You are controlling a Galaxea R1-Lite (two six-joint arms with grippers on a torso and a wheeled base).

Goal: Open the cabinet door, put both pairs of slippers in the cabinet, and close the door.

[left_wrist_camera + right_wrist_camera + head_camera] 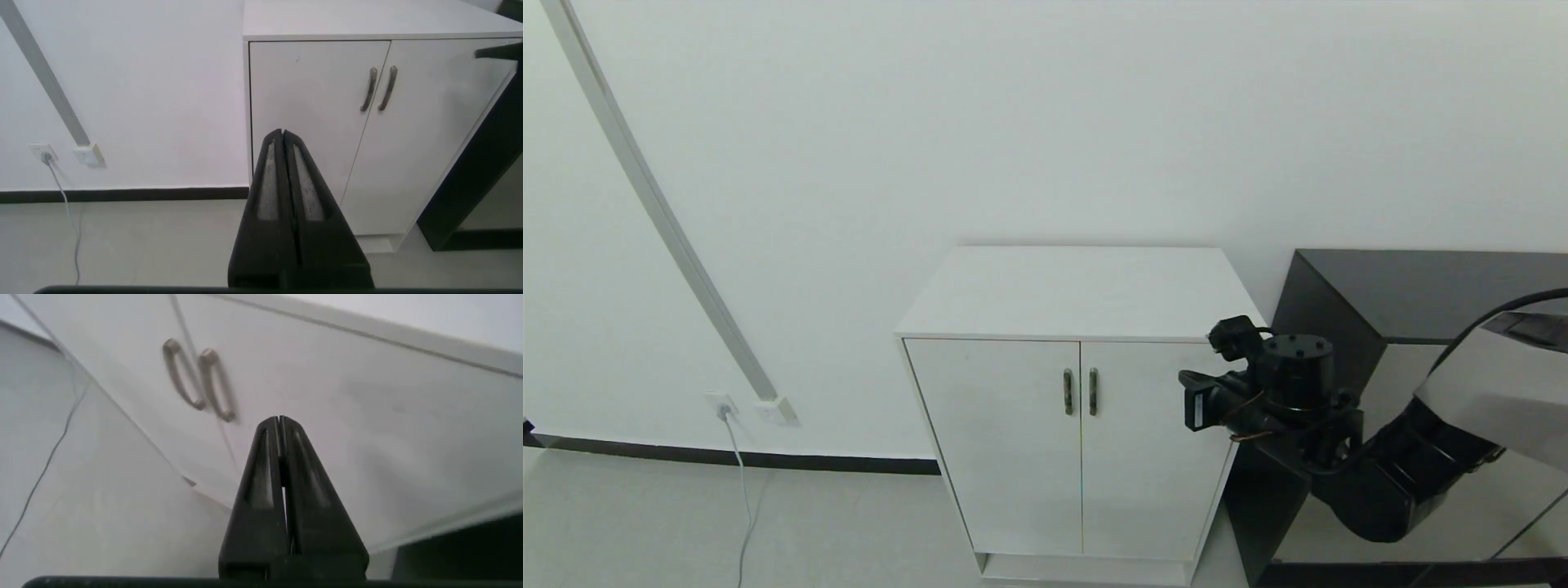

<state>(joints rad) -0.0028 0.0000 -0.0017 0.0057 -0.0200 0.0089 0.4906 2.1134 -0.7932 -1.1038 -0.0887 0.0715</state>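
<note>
A black unit (1421,290) stands just beside the cabinet (1078,286), on its right side, against the same white wall (1045,122). To the cabinet's left, well apart from it, a wall socket (720,404) sits low on the wall, with a pale cable (745,490) hanging from it to the grey floor (645,523). A grey conduit (654,204) slants up the wall above the socket. The right arm (1290,392) hangs in front of the cabinet's right edge, overlapping the upper corner of the right door (1147,457).

The cabinet is white with a flat top. The right door and the left door (996,441) are both closed, and two slim upright handles (1067,391) sit side by side at the middle seam.

The right gripper (279,423) is clenched on nothing and faces the right door near the handles. The left gripper (282,135) is also clenched and empty, facing the left door from farther back.
</note>
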